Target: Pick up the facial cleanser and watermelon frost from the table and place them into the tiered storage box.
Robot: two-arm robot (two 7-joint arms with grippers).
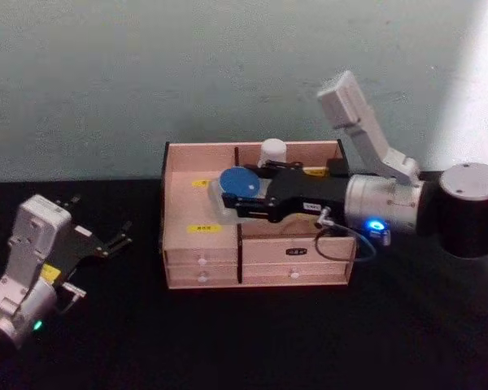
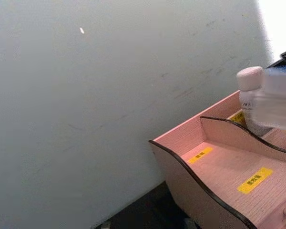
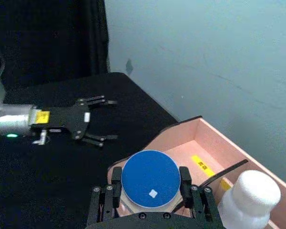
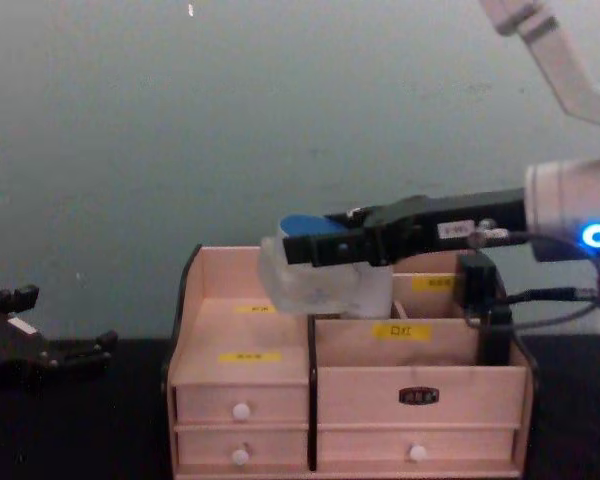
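Head view — right hand [image 1: 246, 200] grips blue-lidded jar [image 1: 240, 180] over storage box [image 1: 202, 258].

Print on tiered storage box [image 4: 360, 398] illegible

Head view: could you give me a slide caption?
Right gripper holds a blue-lidded clear jar over the tiered storage box, near a white-capped bottle inside it; left gripper is open at left.

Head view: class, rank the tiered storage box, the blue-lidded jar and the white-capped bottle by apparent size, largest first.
1. tiered storage box, by far the largest.
2. blue-lidded jar, held in the right gripper.
3. white-capped bottle, though its lower part is hidden, so this place is less sure.
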